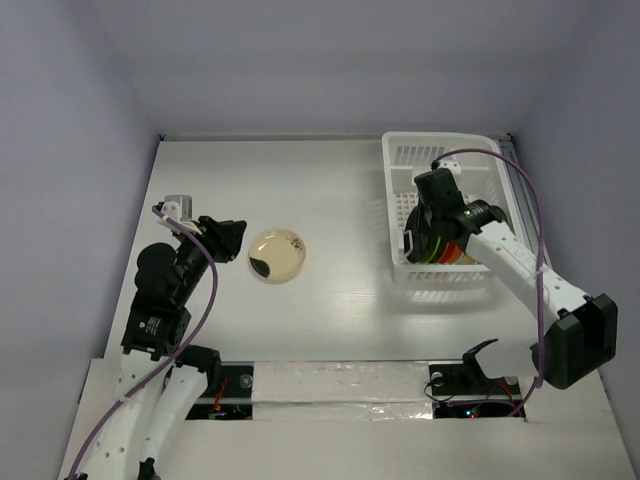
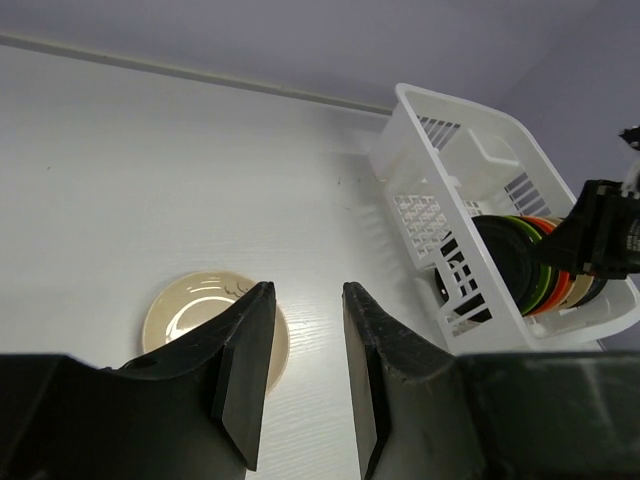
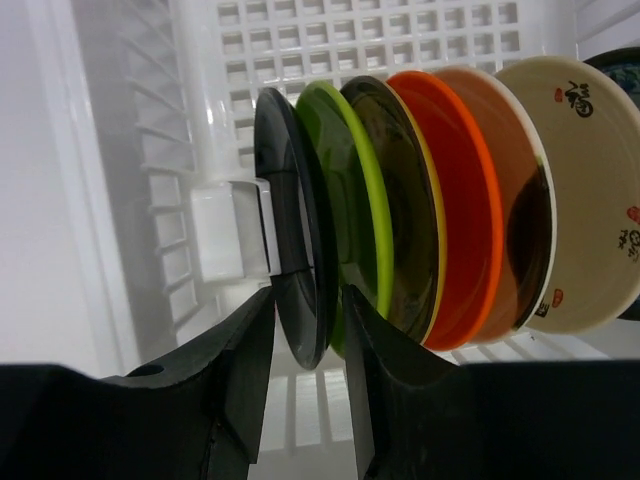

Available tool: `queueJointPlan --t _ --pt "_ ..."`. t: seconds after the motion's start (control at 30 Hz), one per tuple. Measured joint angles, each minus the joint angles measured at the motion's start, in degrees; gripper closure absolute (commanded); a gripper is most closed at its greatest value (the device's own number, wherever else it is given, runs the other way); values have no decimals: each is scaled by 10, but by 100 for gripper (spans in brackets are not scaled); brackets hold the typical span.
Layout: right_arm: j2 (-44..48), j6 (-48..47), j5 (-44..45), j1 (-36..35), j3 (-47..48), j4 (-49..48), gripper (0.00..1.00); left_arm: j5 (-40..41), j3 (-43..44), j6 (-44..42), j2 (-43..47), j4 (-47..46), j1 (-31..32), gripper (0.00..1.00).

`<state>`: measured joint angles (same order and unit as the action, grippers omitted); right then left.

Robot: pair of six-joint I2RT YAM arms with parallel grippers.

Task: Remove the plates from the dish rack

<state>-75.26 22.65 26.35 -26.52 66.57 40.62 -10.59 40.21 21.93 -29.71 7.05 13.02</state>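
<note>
The white dish rack [image 1: 440,150] stands at the back right, and several plates stand on edge in it. In the right wrist view they run black [image 3: 290,250], green [image 3: 345,190], a dark yellow-rimmed one [image 3: 400,200], orange-red [image 3: 450,200] and cream with characters [image 3: 590,200]. My right gripper [image 3: 308,300] is inside the rack [image 3: 350,40], open, with its jaws on either side of the black plate's lower rim and small gaps showing. A cream plate [image 1: 277,256] lies flat on the table. My left gripper [image 1: 238,238] is open and empty just left of it [image 2: 190,310].
The rack's slotted near wall [image 2: 450,290] faces the left arm, and the right arm [image 2: 610,230] reaches over its right side. White table surface [image 1: 340,200] lies between the cream plate and the rack. Grey walls enclose the table.
</note>
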Motion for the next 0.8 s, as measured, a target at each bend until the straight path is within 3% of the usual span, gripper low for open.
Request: queueJointPlan --t 0.17,0.3,0.5,0.8 --pt "-38 -5 8 3 0 2 61 -17 0 7 0 -5 0 69" --pt "-59 -10 20 3 2 3 75 -41 0 14 0 0 1 67" --pt "-84 -16 59 3 19 26 90 -49 -4 11 15 24 3 65" --pt "-89 -46 106 -10 69 88 100 -54 -14 9 22 35 15 64"
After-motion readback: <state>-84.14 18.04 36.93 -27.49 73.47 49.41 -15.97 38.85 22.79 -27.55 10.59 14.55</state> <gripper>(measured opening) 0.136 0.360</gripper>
